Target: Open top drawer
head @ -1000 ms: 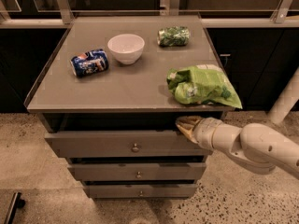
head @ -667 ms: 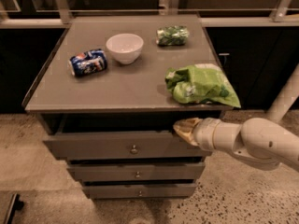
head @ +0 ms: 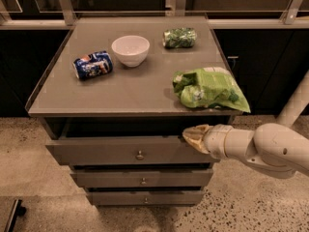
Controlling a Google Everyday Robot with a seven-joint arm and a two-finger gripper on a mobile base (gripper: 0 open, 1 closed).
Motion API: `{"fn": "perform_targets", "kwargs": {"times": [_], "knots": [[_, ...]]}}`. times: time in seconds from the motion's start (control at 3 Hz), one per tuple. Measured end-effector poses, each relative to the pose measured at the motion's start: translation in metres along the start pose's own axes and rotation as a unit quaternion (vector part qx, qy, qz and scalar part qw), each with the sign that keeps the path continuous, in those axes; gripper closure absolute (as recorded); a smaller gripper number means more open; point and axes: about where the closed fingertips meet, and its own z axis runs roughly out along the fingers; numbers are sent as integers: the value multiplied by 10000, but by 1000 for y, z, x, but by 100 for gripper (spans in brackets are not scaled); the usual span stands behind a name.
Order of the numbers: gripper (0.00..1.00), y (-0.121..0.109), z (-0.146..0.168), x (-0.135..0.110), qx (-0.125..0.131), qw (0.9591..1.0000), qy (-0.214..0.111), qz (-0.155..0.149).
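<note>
The top drawer point(head: 111, 151) is a wide grey front with a small round metal knob point(head: 140, 155) at centre. It stands pulled out a little from under the tabletop, with a dark gap above it. My gripper point(head: 189, 135) sits at the drawer's upper right edge, just under the tabletop's front edge, on a white arm coming in from the right. Two shorter grey drawer fronts point(head: 143, 179) sit below, closed.
On the grey tabletop point(head: 130, 93) lie a blue soda can point(head: 92, 65), a white bowl point(head: 130, 50), a small green can point(head: 179, 37) and a green chip bag point(head: 208, 89) overhanging the front right edge. Speckled floor lies around the cabinet.
The top drawer has come out slightly farther toward the camera, and my gripper has moved with it at its right edge.
</note>
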Motion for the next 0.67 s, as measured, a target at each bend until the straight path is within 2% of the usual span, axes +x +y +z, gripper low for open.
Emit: {"fn": "perform_targets", "kwargs": {"times": [0.33, 0.67], "knots": [[100, -3, 0, -6, 72, 9999, -105, -43], [100, -17, -8, -28, 361, 9986, -311, -239]]}}
